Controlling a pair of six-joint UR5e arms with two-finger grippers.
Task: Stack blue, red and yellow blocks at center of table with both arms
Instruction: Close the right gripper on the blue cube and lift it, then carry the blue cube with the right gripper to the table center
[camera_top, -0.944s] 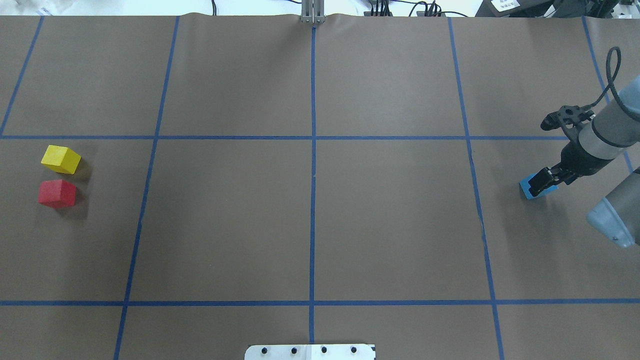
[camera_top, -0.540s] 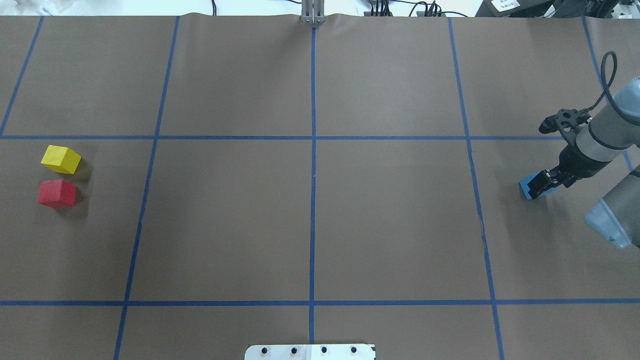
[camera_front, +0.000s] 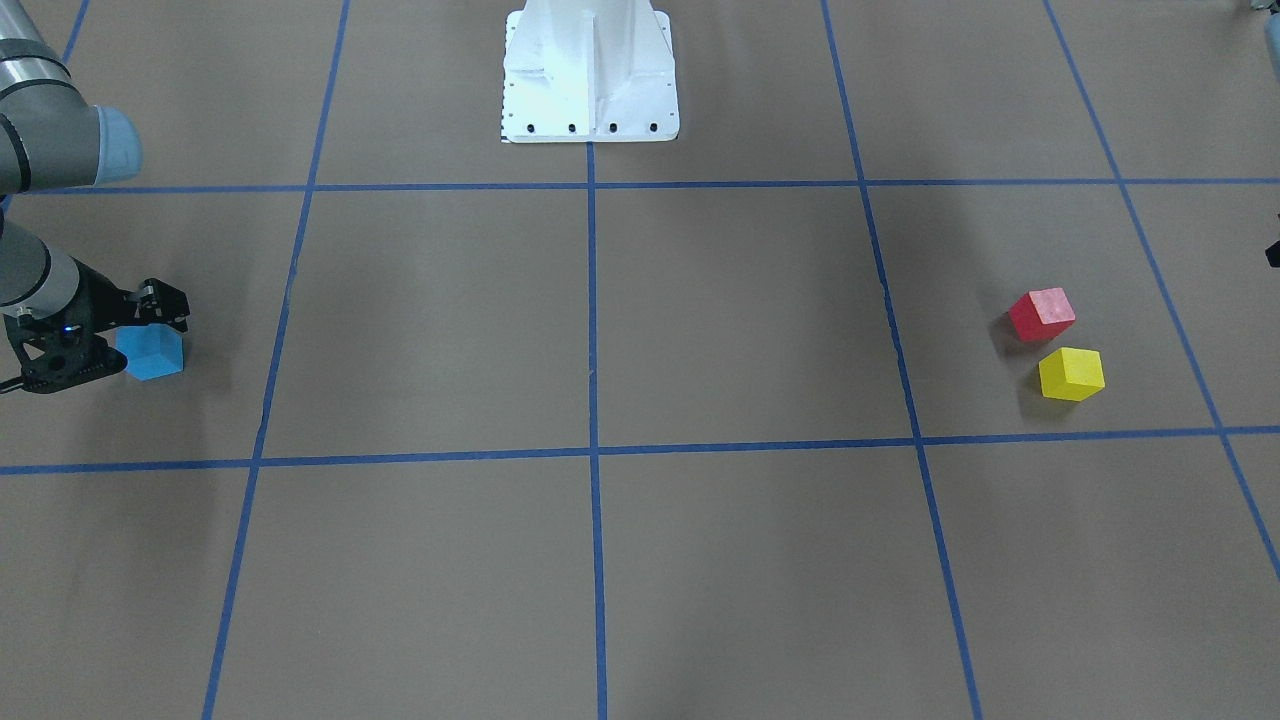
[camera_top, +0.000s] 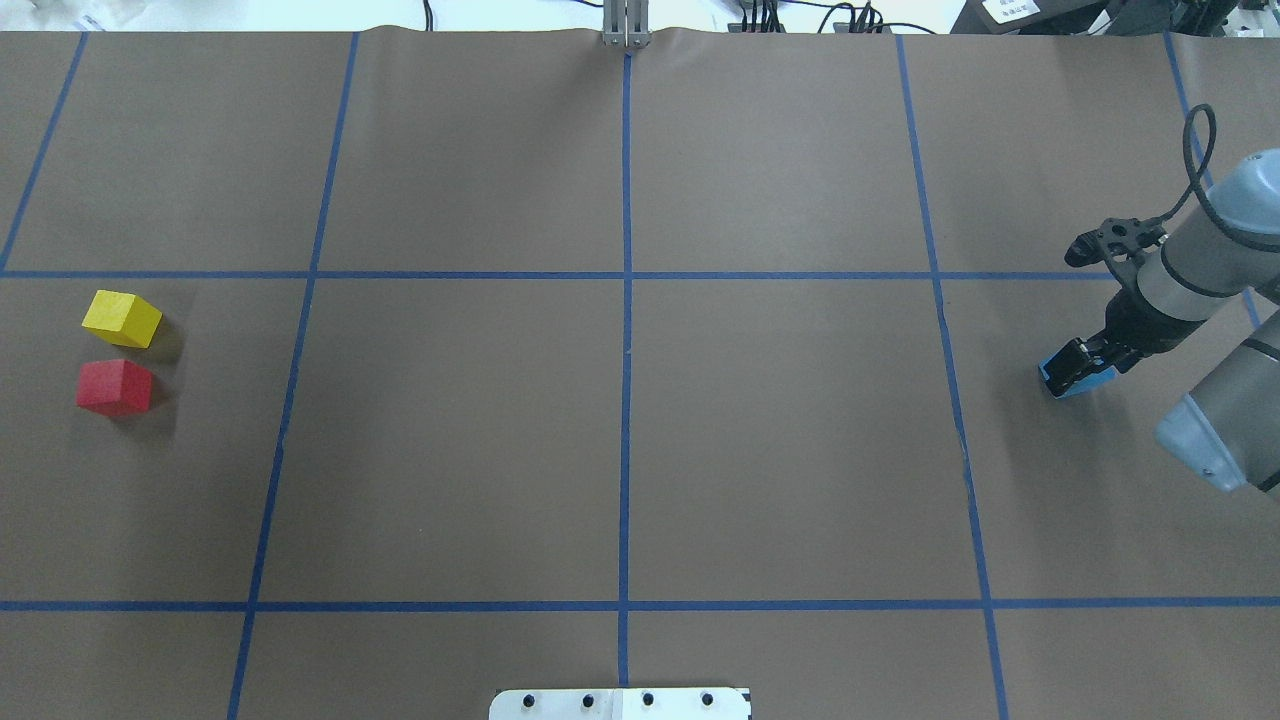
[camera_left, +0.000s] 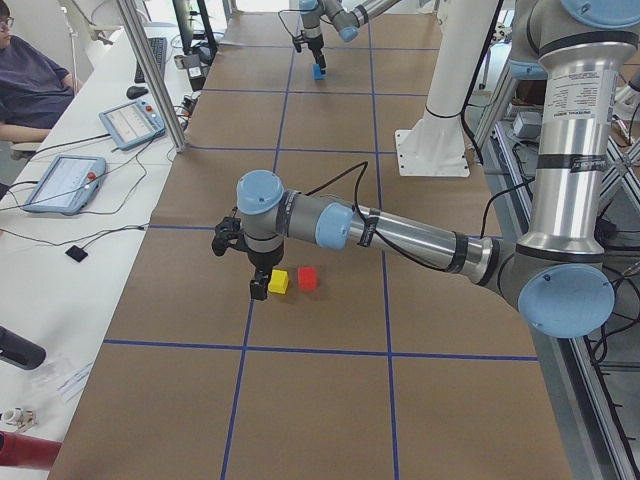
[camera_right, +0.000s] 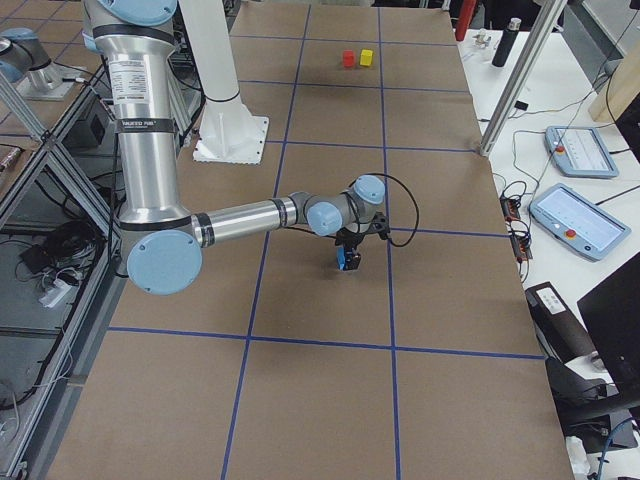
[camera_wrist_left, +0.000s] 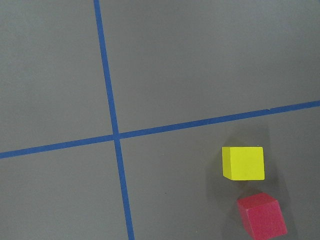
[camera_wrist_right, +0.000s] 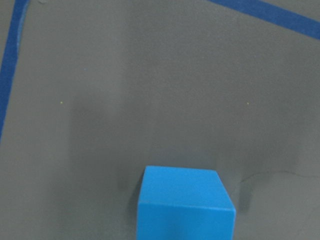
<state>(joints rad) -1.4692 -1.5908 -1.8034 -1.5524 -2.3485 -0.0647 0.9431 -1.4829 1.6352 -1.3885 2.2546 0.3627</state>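
My right fingers (camera_top: 1072, 365) are down at the blue block (camera_top: 1098, 380). From overhead they cover its middle, with blue showing on either side of them. The front-facing view shows what that one hides: the block's top and two side faces sit bare on the desk (camera_top: 450, 450), with one finger at its far upper edge. My right wrist camera sees only the block, large at the bottom edge, and no fingers. Whether they press the block or merely stand over it, I cannot tell.

My left fingers (camera_left: 258, 287) appear only in the view from the desk's left end. There they hang above the desk just to one side of the yellow block (camera_left: 279, 282), with the red block (camera_left: 307, 278) beyond it. Their spread I cannot tell. The left wrist camera looks down on yellow and red lying close together. The overhead view shows a narrow gap between them, and both lie well apart from my right fingers.
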